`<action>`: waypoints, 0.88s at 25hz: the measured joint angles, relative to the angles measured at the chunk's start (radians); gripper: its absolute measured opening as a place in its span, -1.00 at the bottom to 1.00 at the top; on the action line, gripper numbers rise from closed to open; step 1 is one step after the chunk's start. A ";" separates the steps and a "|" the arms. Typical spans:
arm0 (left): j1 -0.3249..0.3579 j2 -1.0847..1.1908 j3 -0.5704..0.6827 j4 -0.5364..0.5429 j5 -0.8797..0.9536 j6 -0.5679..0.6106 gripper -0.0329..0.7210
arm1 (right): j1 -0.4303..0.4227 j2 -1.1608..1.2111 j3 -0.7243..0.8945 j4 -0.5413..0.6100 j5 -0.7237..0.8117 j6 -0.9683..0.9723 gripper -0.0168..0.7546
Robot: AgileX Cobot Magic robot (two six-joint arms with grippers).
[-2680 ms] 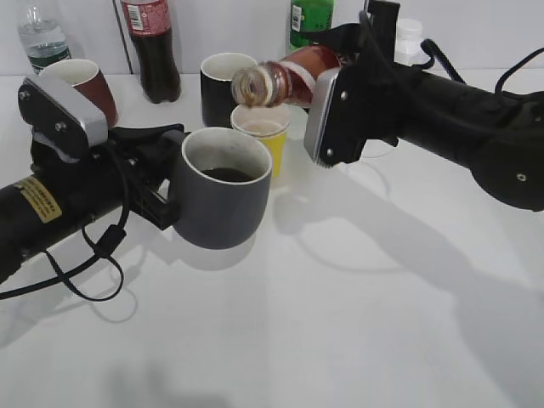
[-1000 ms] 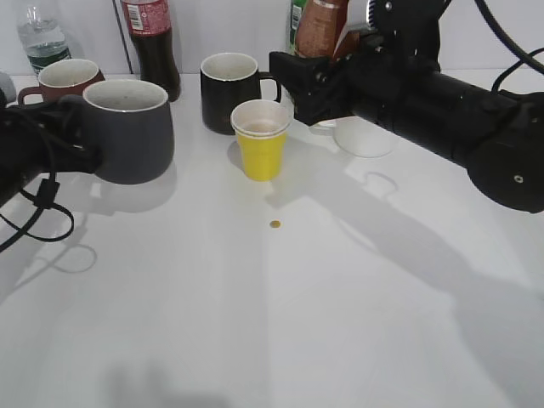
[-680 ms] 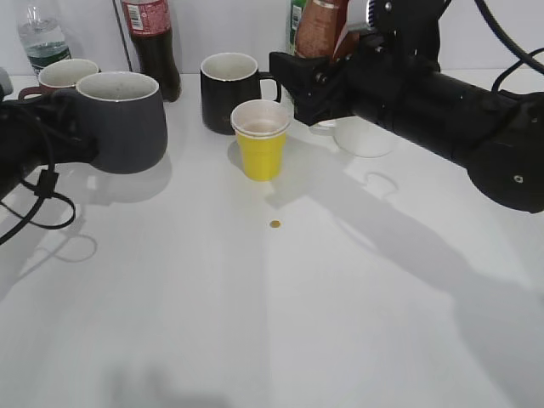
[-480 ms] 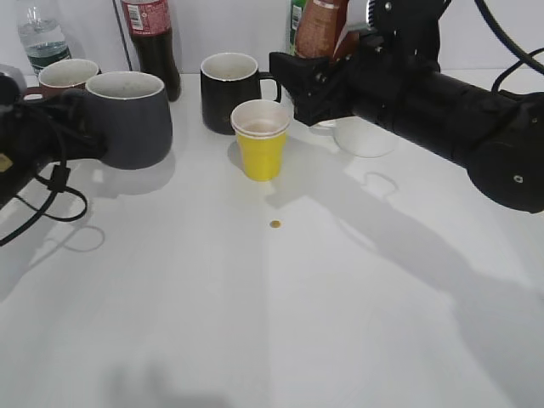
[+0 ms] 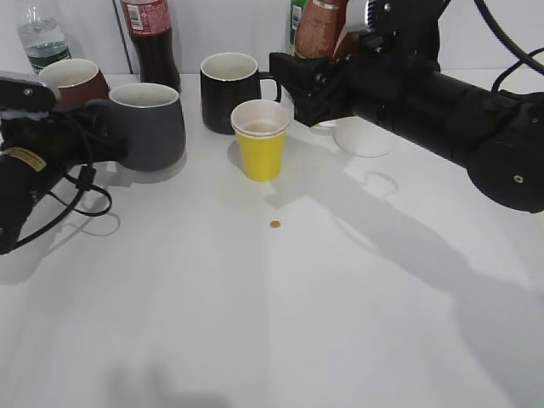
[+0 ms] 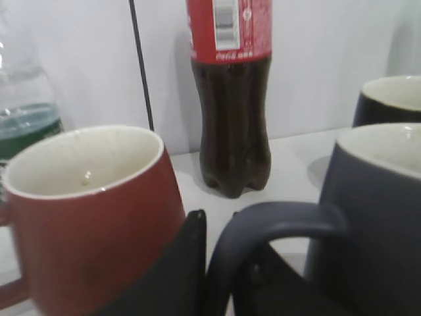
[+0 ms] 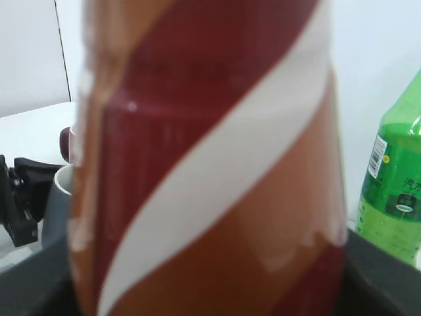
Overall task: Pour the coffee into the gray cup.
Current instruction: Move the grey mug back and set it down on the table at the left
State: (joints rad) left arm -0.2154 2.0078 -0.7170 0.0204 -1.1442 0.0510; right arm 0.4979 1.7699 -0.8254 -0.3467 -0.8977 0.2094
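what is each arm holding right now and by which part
Left gripper: the squat dark gray mug, by its loop handle. Right gripper: the curvy brown coffee bottle, by its body.

Smooth cups and shiny bottles

We see a matt gray cup, a shiny plastic coffee bottle and a smooth white table.

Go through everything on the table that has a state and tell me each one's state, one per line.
Squat slate-gray mug: upright, handle in the left tool.
Curvy brown coffee bottle with white swirl: upright, gripped by the right tool.
Yellow paper cup: upright.
Straight black mug: upright.
Reddish-brown mug: upright, nothing visible inside.
Red-labelled cola bottle: upright, partly full.
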 joint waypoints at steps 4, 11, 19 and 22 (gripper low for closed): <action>0.000 0.043 -0.033 -0.038 0.000 -0.001 -0.69 | 0.000 0.000 0.000 0.000 0.000 -0.007 0.41; 0.001 0.072 -0.043 -0.044 -0.010 -0.012 -0.67 | 0.000 0.000 0.000 0.000 0.000 -0.010 0.41; 0.001 0.089 -0.047 -0.046 -0.038 -0.022 -0.63 | 0.000 0.000 0.000 0.000 0.000 -0.012 0.41; 0.001 0.089 -0.048 -0.046 -0.039 -0.022 -0.61 | 0.000 0.000 0.000 0.000 0.000 -0.012 0.41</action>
State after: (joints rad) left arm -0.2143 2.0972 -0.7646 -0.0260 -1.1833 0.0286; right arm 0.4979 1.7699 -0.8254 -0.3467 -0.8977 0.1976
